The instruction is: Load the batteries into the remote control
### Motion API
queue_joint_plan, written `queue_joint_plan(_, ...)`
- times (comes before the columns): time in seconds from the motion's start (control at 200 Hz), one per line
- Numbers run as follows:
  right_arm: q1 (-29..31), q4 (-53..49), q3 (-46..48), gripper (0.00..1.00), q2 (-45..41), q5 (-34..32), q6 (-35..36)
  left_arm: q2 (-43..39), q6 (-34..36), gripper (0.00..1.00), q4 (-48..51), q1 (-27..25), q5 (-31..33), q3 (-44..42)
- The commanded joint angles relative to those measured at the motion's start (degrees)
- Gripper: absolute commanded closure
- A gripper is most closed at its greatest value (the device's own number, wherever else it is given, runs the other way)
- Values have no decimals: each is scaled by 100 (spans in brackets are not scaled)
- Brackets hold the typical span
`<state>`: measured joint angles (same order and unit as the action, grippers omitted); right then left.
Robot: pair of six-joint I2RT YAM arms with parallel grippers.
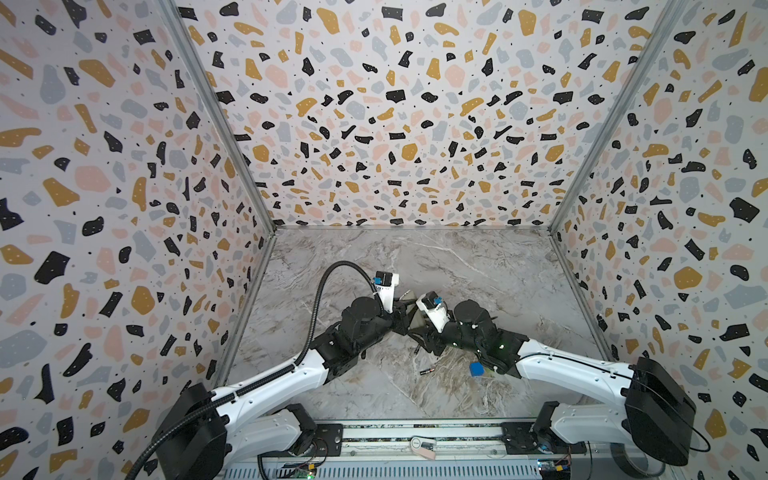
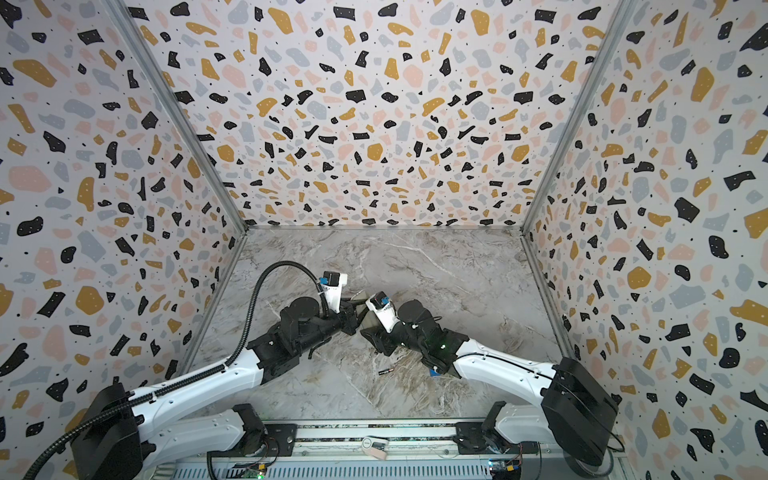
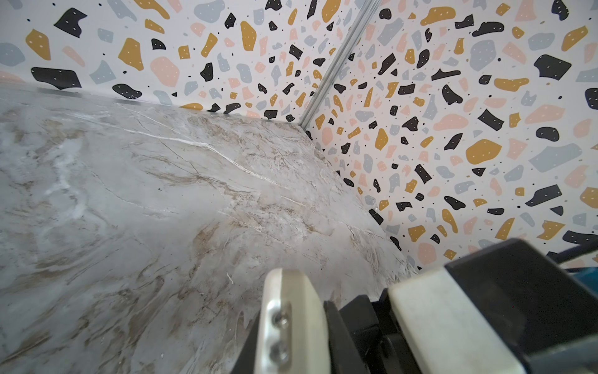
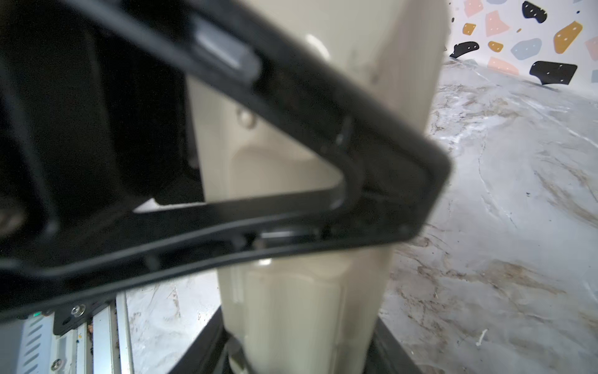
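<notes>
The remote control [image 4: 291,307] is pinched in the right gripper [image 1: 419,328], mid-frame (left gripper [image 1: 400,318] also closed on it). One battery [image 1: 426,371] lies apart, lower down.

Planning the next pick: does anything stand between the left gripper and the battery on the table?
Yes: the right gripper and the remote control are between the left gripper and the battery; the blue cube sits off to one side. The right gripper holds the remote control.
</notes>
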<state>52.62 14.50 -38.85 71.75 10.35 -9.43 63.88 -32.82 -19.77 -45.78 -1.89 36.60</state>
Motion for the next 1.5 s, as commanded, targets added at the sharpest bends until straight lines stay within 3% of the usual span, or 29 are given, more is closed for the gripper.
queue_joint_plan(0.0,81,332,45,67,-402,291,244,-33,-39,100,4,43,223,168)
queue_joint_plan(0.07,80,465,157,51,-524,347,252,44,-36,100,195,56,358,253)
queue_joint_plan(0.175,79,444,184,39,-618,355,309,182,-51,100,379,52,465,347)
queue_joint_plan(0.546,80,89,354,18,-999,448,697,259,-248,100,873,335,507,297)
queue_joint_plan(1.186,56,21,643,16,-1888,1502,1846,108,-354,100,1007,562,-166,-11)
queue_joint_plan(1.492,-18,-31,681,17,-2095,1083,2211,203,-402,100,953,570,-880,-148)
